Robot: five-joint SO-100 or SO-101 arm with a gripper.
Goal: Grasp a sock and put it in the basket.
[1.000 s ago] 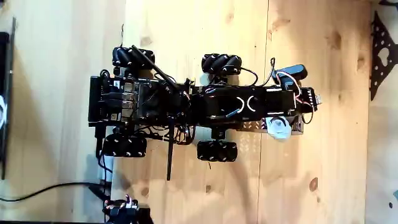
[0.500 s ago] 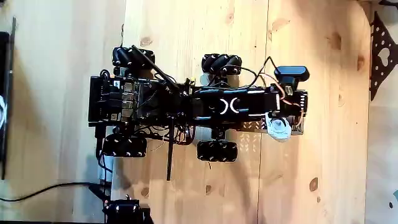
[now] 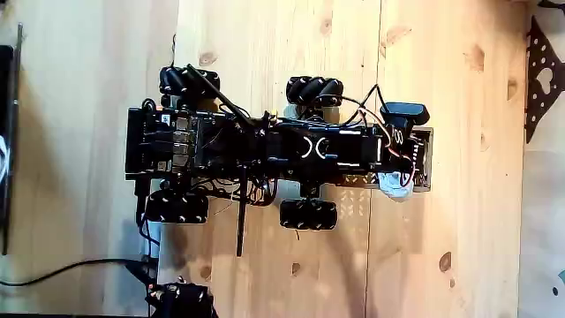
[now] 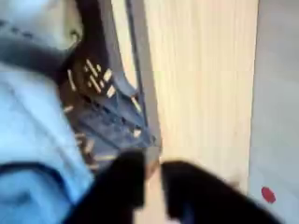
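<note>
Jaws [image 4: 149, 182] are seen blurred and dark at the bottom of the wrist view, a narrow gap between them, nothing visibly held. Sock [image 4: 33, 131] is seen pale at left, lying in the basket [image 4: 112, 103], beside the jaws. In the fixed view the sock [image 3: 394, 184] is seen at the basket [image 3: 425, 159] on the wooden tabletop [image 3: 459, 79].

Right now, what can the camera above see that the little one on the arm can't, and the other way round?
The fixed view alone takes in the whole wheeled robot, its wheels, a cable and the black perforated plate at the right edge. The wrist view alone shows a red dot on a paler surface, and the lattice wall up close. Both share the basket, pale fabric that is probably the sock, and the wooden table.
</note>
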